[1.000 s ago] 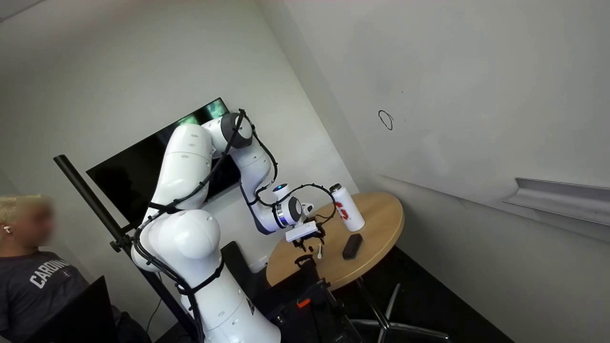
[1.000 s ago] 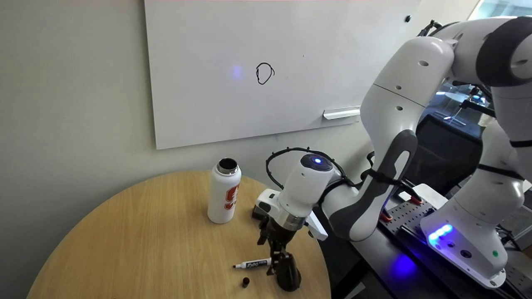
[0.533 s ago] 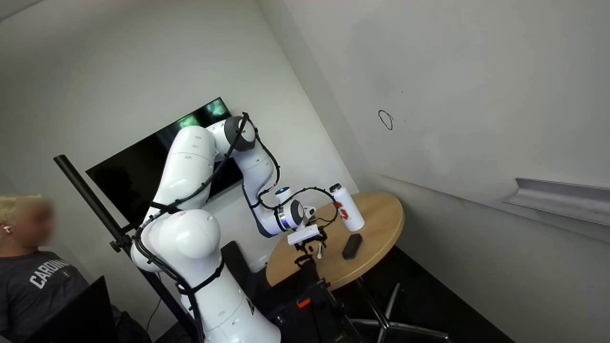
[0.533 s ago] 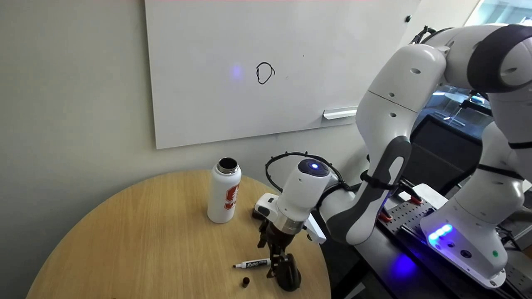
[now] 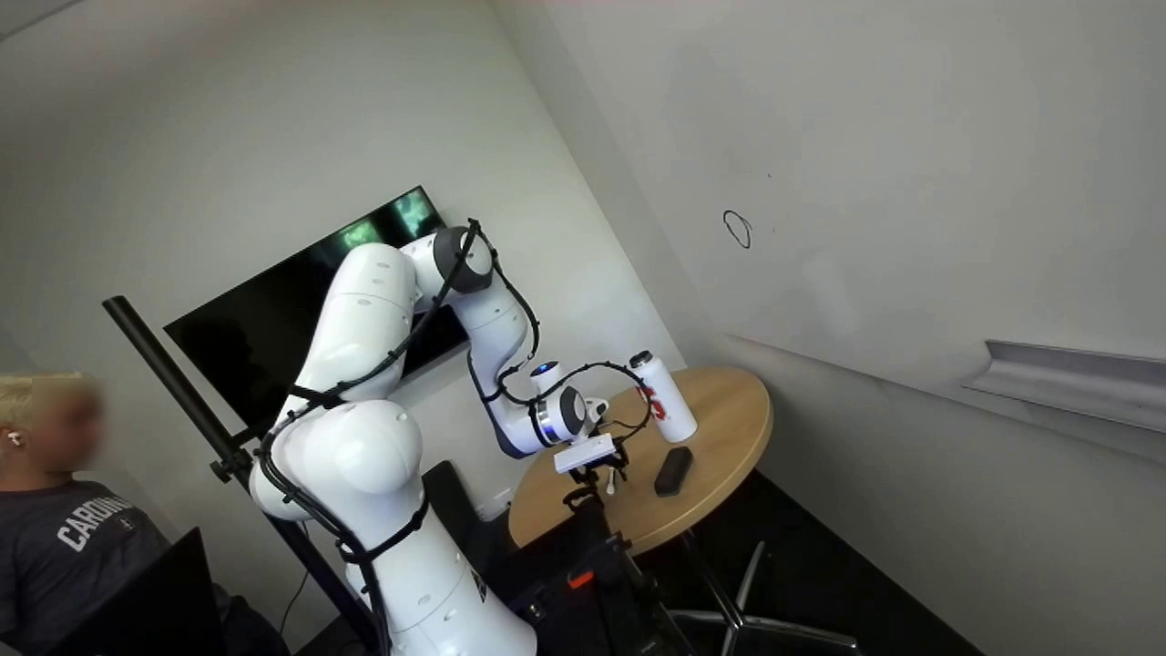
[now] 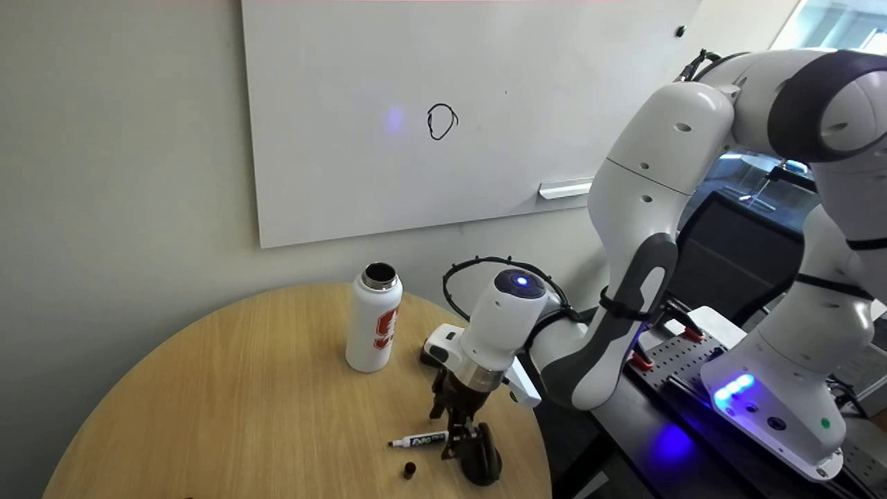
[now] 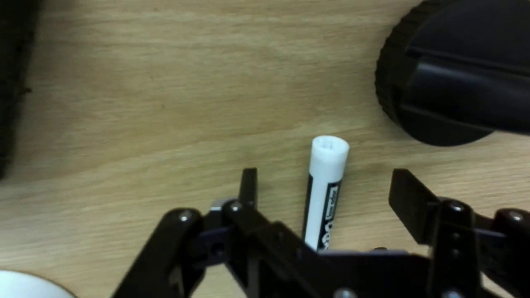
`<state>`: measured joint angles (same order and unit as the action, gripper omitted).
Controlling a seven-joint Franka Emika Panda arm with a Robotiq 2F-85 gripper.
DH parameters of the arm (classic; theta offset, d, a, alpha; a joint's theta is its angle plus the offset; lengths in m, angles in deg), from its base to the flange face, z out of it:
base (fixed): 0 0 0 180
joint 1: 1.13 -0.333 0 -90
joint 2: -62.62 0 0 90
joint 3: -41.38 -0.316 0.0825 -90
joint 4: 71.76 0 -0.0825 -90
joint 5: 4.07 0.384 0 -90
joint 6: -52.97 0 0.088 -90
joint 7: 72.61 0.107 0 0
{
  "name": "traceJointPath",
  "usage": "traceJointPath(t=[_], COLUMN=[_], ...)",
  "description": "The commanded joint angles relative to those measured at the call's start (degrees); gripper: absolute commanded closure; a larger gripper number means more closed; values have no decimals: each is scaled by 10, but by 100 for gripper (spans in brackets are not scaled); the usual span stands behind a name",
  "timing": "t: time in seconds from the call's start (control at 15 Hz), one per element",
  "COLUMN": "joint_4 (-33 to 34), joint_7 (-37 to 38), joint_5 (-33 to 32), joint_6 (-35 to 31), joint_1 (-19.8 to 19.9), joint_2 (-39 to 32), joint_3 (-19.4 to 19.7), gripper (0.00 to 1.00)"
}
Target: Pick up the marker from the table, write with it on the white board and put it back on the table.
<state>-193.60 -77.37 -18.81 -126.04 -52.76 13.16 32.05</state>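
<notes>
The marker [image 7: 325, 190] is a white pen with a black label, lying uncapped on the round wooden table [image 6: 229, 402]. It also shows in both exterior views [image 6: 423, 440] [image 5: 611, 483]. My gripper [image 7: 324, 186] is open, with one finger on each side of the marker's rear end, touching neither side in the wrist view. The gripper's body hides the marker's writing end there. In an exterior view the gripper [image 6: 449, 449] is low over the marker's rear end. The white board [image 6: 346, 173] bears a drawn dark loop and also shows in an exterior view [image 5: 911, 228].
A small dark cap [image 6: 409, 470] stands near the marker. A white bottle [image 6: 373, 326] with a red logo stands further back. A dark block [image 5: 674, 471] lies beside the marker. A black round clamp-like piece [image 7: 447, 82] sits at the table edge, close to my gripper.
My arm has come down a little and my gripper has moved slightly lower over the marker. The marker, cap and bottle have not moved.
</notes>
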Motion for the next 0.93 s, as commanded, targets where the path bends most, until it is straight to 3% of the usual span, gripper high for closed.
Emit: traceJointPath(t=[0.0, 0.47, 0.6, 0.87], joint_4=[5, 5, -14, -85], joint_7=[1, 2, 14, 54], joint_5=[7, 7, 11, 27], joint_6=[-16, -17, -12, 9], joint_1=[-13, -20, -35, -86], joint_2=[-5, -3, 24, 119], joint_3=[13, 19, 33, 87], gripper=[51, 100, 95, 95])
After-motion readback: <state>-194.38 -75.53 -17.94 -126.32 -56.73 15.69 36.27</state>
